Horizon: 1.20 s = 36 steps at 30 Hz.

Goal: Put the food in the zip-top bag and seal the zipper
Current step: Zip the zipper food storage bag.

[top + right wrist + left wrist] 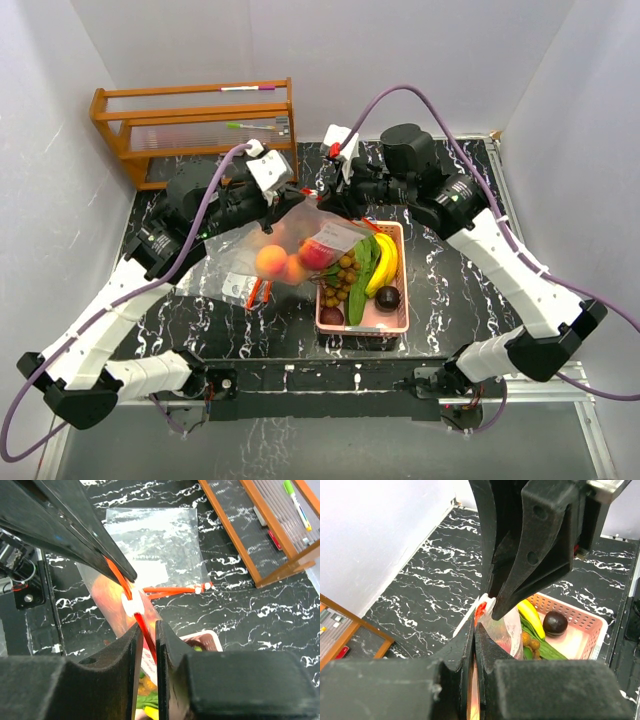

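The zipper [116, 577] is being held up, apparently for sealing: clamped in the left gripper [474, 630], between the still open fingers of the right gripper [148, 627], slider [131, 602] just beyond its fingertips.

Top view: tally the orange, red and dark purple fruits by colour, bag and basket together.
Orange fruits: 2, in the bag
Red fruit: 1, in the bag
Dark purple fruits: 2, in the basket
Total: 5
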Each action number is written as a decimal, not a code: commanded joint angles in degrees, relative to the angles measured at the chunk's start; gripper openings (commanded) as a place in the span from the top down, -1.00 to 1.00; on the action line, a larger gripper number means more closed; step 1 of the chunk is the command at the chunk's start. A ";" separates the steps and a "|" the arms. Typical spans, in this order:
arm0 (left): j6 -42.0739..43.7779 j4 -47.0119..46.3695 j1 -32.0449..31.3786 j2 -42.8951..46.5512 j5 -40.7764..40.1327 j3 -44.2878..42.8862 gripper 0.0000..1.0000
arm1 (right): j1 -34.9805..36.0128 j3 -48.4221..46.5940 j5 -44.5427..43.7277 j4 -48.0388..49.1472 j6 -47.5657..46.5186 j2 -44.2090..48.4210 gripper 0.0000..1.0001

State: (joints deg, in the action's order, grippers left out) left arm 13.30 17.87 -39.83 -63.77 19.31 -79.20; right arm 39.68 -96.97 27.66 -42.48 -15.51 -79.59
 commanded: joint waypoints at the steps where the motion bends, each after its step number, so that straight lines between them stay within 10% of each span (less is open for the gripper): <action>1: 0.49 -2.69 0.20 2.50 -1.32 -3.76 1.00 | -0.33 0.20 -2.29 -0.60 -1.16 -0.16 0.63; 6: 1.11 -1.82 0.24 2.76 -2.15 -5.62 1.00 | -0.44 2.14 -3.31 0.47 -0.44 -0.37 0.59; 13: 0.76 -2.13 0.20 2.79 -1.30 -4.54 1.00 | -0.39 0.06 -2.43 5.75 0.66 2.99 -0.33; 36: 1.38 -1.43 0.20 3.97 3.32 -2.11 1.00 | -0.42 -5.29 5.39 9.02 -3.89 2.30 -0.24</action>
State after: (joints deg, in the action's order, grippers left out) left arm 14.17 17.37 -39.83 -61.87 20.97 -82.26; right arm 39.35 -100.16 31.94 -37.19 -18.06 -77.62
